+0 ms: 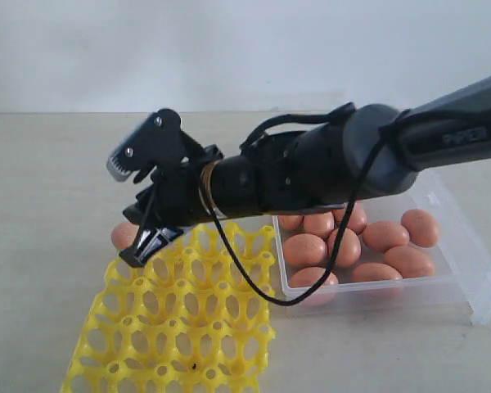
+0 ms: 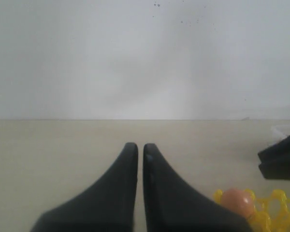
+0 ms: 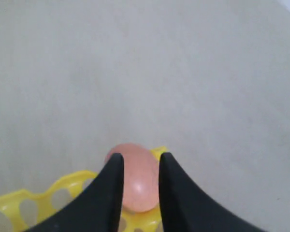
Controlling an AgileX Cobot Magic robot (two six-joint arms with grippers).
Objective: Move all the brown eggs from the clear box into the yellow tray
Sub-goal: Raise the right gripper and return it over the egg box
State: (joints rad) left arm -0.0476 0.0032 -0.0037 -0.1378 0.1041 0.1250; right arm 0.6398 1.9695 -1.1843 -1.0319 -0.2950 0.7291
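The yellow tray [image 1: 180, 327] lies at the front left, and one brown egg [image 1: 123, 235] rests at its far left corner. My right gripper [image 3: 139, 162] reaches across to that corner, and its two dark fingers are clear of this egg [image 3: 135, 179] above the tray's corner cup [image 3: 63, 193]. Several more brown eggs [image 1: 385, 237] lie in the clear box [image 1: 368, 295] to the right of the tray. My left gripper [image 2: 140, 147] is shut and empty, well above the bare table. It looks past the same egg [image 2: 238, 202] and the tray's edge [image 2: 275, 212].
The right arm [image 1: 352, 160] and its hanging black cable [image 1: 254, 282] stretch over the box's left end and the tray's far side. The box's clear flap [image 1: 475, 254] lies open on the right. A pale wall stands behind the beige table [image 1: 49, 180].
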